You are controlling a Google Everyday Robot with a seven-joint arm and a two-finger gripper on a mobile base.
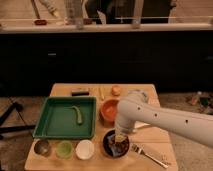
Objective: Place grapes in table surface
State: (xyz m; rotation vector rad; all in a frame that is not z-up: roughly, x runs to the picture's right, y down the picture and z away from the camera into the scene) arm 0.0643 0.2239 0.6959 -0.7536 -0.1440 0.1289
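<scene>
Fingers (119, 135) pressed together — gripper (120, 138) low in dark bowl (106, 144), at the grapes (120, 147) (front of table surface (146, 141))

No legible text, label, number or sign on any item. The gripper (120, 138) sits in the dark bowl (107, 145).

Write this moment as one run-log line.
gripper: shut, down in dark bowl | grapes: in bowl | table surface: no grapes yet
</scene>
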